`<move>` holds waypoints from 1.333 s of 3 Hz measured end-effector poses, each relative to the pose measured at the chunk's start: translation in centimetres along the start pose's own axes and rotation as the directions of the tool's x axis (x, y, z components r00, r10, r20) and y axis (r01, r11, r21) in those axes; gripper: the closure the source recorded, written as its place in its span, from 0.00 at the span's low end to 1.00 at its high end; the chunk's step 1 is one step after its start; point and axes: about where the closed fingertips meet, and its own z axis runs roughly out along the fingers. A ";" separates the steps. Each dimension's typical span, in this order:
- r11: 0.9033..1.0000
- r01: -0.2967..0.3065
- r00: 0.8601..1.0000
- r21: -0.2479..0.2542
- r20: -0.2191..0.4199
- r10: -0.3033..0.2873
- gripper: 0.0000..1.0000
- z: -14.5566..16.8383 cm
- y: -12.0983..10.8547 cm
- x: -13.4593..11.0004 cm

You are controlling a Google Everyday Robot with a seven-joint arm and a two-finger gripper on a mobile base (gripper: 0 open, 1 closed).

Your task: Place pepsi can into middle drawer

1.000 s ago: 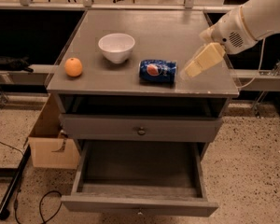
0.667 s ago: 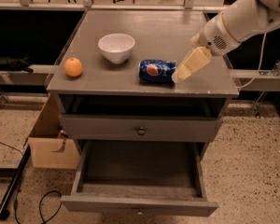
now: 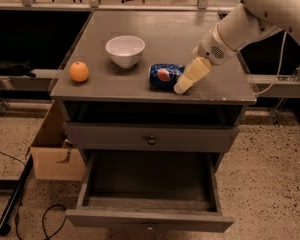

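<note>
The pepsi can (image 3: 163, 75), blue with its round logo facing me, lies on its side on the cabinet top, right of the middle. My gripper (image 3: 186, 79) reaches in from the upper right on the white arm (image 3: 250, 19). Its cream tip is low over the top, right against the can's right end. The middle drawer (image 3: 150, 183) is pulled out at the bottom of the cabinet. Its dark floor is bare and its front panel faces me.
A white bowl (image 3: 125, 50) stands left of the can and an orange (image 3: 79, 71) sits near the top's left edge. A closed drawer front with a round knob (image 3: 151, 140) lies above the open drawer. A cardboard box (image 3: 55, 154) stands on the floor at left.
My gripper has moved left and down across the cabinet top, from beside the right edge to the can's right end. The can, bowl and orange have not moved.
</note>
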 end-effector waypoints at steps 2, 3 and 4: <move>1.000 0.013 1.000 -0.016 -0.024 -0.013 0.00 2.5 -2.2 -0.8; 1.000 0.001 1.000 -0.027 -0.007 -0.001 0.00 3.0 -2.3 -1.0; 1.000 0.000 1.000 -0.028 -0.006 0.000 0.24 3.1 -2.3 -1.0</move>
